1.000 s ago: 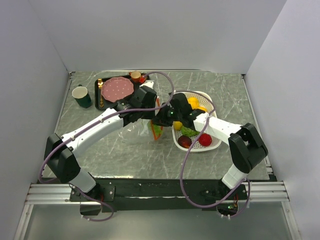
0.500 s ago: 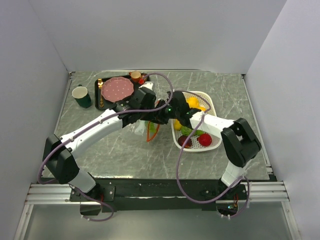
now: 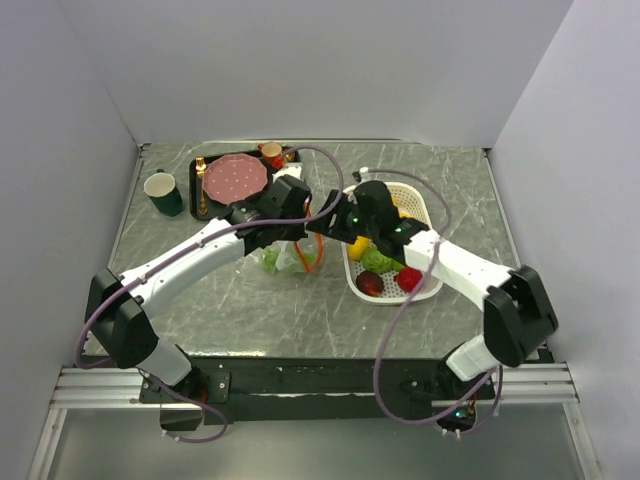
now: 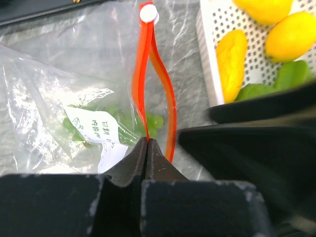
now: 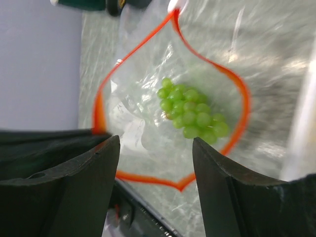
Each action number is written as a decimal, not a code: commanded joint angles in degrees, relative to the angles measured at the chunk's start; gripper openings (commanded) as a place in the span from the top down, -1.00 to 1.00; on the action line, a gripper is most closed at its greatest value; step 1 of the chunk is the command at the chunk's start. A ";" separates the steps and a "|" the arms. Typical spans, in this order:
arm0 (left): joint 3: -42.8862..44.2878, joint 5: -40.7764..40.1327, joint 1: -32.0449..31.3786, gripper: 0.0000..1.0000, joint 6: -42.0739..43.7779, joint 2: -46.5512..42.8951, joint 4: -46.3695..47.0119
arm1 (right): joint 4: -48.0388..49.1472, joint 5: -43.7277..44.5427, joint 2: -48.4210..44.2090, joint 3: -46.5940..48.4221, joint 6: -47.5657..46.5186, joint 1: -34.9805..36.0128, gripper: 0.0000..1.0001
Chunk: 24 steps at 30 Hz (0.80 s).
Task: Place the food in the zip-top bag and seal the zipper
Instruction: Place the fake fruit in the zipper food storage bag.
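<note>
Mid-frame, the left gripper (image 4: 146, 142) is pinching the orange-red zipper strip (image 4: 141, 79) of the clear floppy plastic bag (image 4: 59, 84); the right gripper (image 5: 155, 148) is gaping above green toy grapes (image 5: 192, 112) inside.

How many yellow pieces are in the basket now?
3, in the left wrist view: corn near the basket wall, one lemon at top, another right of it. Others may be hidden.

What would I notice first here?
The bright orange-red zipper gaping open on the clear zip-top bag in the middle, green grapes inside. The left gripper pinches one side of it, the open right gripper hovers over the mouth, and yellow lemons sit in the white basket beside.
</note>
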 commanded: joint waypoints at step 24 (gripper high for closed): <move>-2.25 0.64 0.08 0.99 2.02 1.24 1.82 | -19.36 11.22 -0.35 -6.79 -14.11 -14.77 -0.65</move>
